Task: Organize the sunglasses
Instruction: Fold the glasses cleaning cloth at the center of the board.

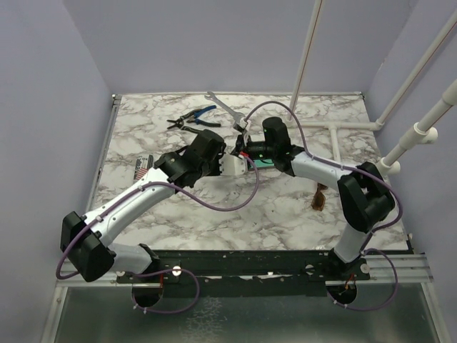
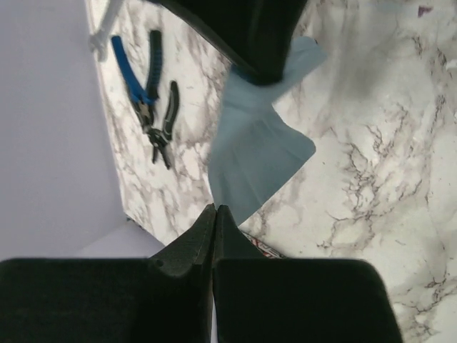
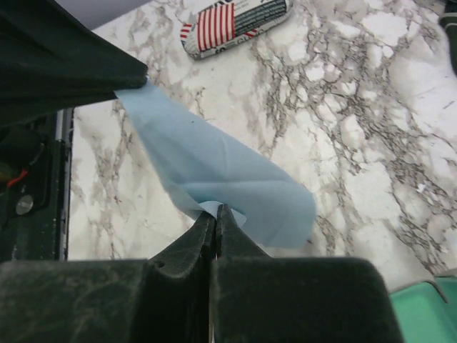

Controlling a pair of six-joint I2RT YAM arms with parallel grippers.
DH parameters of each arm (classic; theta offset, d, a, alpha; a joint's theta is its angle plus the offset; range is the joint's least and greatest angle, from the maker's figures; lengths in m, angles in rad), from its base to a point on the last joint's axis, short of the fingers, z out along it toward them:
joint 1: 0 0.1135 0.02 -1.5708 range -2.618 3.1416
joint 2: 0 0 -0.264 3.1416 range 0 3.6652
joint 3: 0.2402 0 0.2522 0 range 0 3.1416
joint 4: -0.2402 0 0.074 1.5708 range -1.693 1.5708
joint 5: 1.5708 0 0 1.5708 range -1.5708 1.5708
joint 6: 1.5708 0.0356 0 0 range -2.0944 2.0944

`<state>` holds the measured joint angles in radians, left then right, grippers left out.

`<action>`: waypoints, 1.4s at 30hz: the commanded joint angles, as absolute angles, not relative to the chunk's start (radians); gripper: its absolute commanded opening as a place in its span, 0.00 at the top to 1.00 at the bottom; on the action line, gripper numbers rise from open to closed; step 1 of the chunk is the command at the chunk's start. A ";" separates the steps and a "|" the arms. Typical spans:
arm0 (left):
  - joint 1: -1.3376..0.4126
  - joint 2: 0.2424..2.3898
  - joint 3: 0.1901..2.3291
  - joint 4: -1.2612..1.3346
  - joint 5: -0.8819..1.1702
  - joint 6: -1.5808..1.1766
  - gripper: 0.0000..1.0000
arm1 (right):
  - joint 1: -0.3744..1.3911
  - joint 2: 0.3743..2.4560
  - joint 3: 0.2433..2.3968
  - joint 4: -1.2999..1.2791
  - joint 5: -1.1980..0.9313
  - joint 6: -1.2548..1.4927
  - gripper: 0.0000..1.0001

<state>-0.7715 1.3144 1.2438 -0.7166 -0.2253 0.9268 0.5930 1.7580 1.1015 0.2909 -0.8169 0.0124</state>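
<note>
The table (image 1: 285, 214) is white marble veined in grey. The cloth (image 3: 214, 164), mid-frame, is plain light blue. The pliers (image 2: 146, 100), upper left, have blue and black handles. The case (image 3: 235, 25), at the top edge, carries red-and-white stripes beside grey print. The sunglasses (image 1: 319, 198), at right, show amber-brown lenses. The cables (image 1: 221, 210) are purple.

Nothing legible — the print on the striped case (image 3: 235, 27) is too blurred.
</note>
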 commanded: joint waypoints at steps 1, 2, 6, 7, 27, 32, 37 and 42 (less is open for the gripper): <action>-0.718 1.307 1.151 -0.621 -0.172 0.875 1.00 | 0.580 1.769 1.176 0.063 -0.779 -0.129 1.00; -0.714 1.313 1.141 -0.609 -0.165 0.862 1.00 | 0.579 1.781 1.186 0.054 -0.787 -0.131 1.00; -0.712 1.319 1.085 -0.542 -0.119 0.806 1.00 | 0.578 1.837 1.244 0.007 -0.819 -0.148 0.99; -0.712 1.317 1.061 -0.510 -0.120 0.802 1.00 | 0.578 1.853 1.264 -0.021 -0.815 -0.157 0.99; -0.653 1.313 0.857 -0.231 -0.058 0.927 1.00 | 0.627 1.936 1.483 -0.386 -0.544 -0.402 1.00; -0.704 1.212 0.740 -0.280 -0.008 0.919 1.00 | 0.687 1.914 1.383 -0.424 -0.578 -0.416 1.00; -0.729 1.145 0.687 -0.398 0.063 0.906 1.00 | 0.741 1.897 1.311 -0.453 -0.654 -0.431 1.00; -0.747 1.136 0.661 -0.489 0.125 0.893 1.00 | 0.763 1.907 1.291 -0.482 -0.692 -0.433 0.99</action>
<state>-0.7330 1.1458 0.6876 -0.3752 0.0261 0.9119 0.7540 1.9354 1.3025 -0.4370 -0.6323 -0.4133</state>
